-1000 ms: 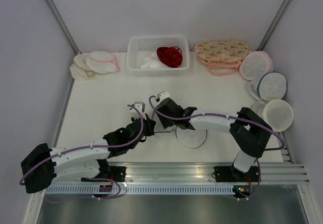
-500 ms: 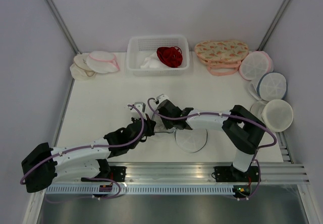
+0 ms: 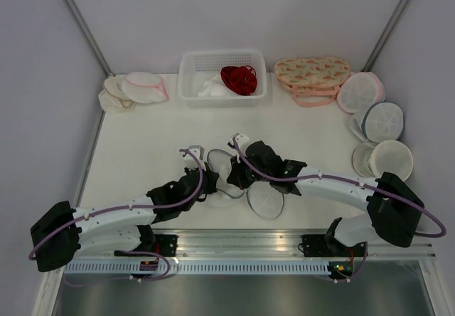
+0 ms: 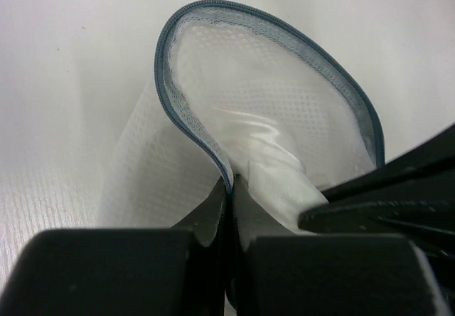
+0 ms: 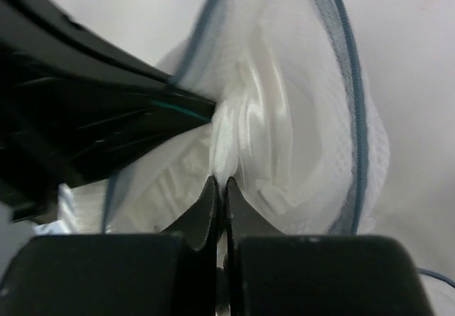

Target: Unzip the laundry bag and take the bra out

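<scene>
The laundry bag lies open in the middle of the counter, near its front edge, between the two arms. It is spread like a clamshell. One round half lies flat toward the near right and the other stands tilted toward the far left, so its long axis runs on that diagonal. In the left wrist view the grey-blue zipper rim arches upward and the mouth faces the camera, showing the mesh lining.

There is one open bag and one bra, a glossy white bunch of fabric sitting in the mouth of the bag. Against the right wall three more round bags show clearly: one pink-edged bag, one blue-rimmed bag and one plain white bag. One flowered pouch and one white basket stand at the far edge. The basket holds one red garment and one white piece. In the far left corner lies one more pink-rimmed bag.

The left end effector has its fingers pressed together with the zipper rim pinched between them at the lowest point of the arch. The right end effector reaches into the mouth from the other side. Its fingers are closed to a thin slit on a fold of the bra. The two end effectors are just beside each other, and each shows as a dark shape in the other's wrist view.
</scene>
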Available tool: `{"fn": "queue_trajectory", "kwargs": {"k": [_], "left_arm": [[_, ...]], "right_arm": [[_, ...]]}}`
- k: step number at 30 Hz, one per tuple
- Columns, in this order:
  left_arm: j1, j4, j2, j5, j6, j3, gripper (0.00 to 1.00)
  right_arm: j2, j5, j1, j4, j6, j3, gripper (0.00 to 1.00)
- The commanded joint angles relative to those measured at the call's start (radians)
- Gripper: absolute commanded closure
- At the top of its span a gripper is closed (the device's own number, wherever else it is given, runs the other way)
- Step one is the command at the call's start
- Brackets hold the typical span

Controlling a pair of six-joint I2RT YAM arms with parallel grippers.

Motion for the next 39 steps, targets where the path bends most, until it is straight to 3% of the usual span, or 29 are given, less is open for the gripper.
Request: {"fn": "queue_trajectory", "kwargs": {"k": [1,7,16,21,25,33,39], "left_arm": [[-0.003,0.016,0.005,-0.007,-0.03,-0.002,0.98],[-0.003,0.011,0.001,-0.005,-0.027,-0.002,0.98],[-0.004,0.004,-0.012,-0.007,-0.033,-0.014,0.98],[-0.003,0.007,-0.006,-0.002,-0.04,-0.014,0.98],[-0.003,0.01,0.002,0.003,-0.041,-0.013,0.98],[-0.003,0.014,0.004,0.007,-0.056,-0.019,0.98],[-0.004,0.027,0.013,0.027,-0.066,-0.023,0.98]], "right_arm": [[-0.045,-0.174,0.001,0.226,0.061,-0.065,1.0],[-0.051,-0.19,0.001,0.387,0.139,-0.151,1.0],[-0.362,0.04,-0.001,0.69,0.245,-0.375,1.0],[-0.473,0.167,-0.001,0.76,0.301,-0.468,1.0],[-0.528,0.211,-0.002,0.924,0.367,-0.551,1.0],[-0.455,0.257,-0.006,1.435,0.541,-0.714,1.0],[-0.245,0.257,-0.009,1.69,0.579,-0.676,1.0]]}}
